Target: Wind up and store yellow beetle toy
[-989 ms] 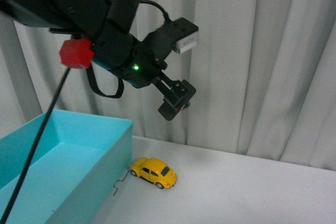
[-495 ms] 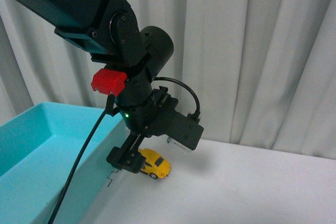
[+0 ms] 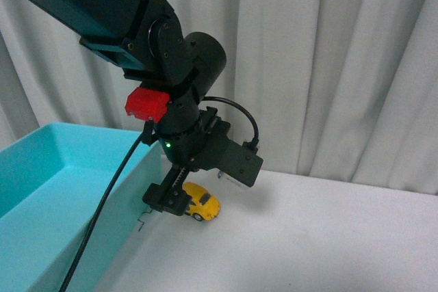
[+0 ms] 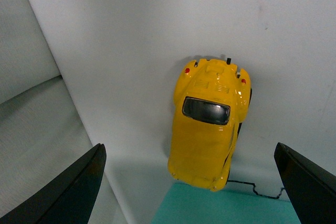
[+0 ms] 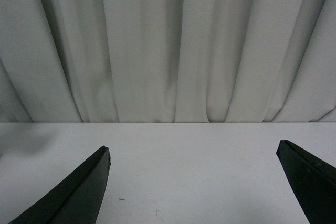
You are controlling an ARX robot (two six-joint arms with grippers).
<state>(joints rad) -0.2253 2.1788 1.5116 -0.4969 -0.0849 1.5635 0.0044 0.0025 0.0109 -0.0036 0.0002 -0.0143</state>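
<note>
1. Turquoise bin (image 3: pixel 75 148): stands open-topped at the left on the tabletop (image 3: pixel 328 237), with straight walls.
2. Tabletop: lies white and smooth, reaching back to the curtain (image 3: pixel 342 66).
3. Curtain: hangs pale grey in vertical folds across the whole back.
4. Thin dark crooked line (image 3: pixel 142 223): sits on the tabletop just beside the bin's outer wall.

Even soft light, faint shadows, sharp focus.

The yellow beetle toy (image 4: pixel 210 124) is crowded at one end by the wall of the teal bin (image 3: pixel 48 182). Bare white table (image 3: pixel 328 237) is left along both flanks, closed off behind by the curtain (image 3: pixel 328 66).
</note>
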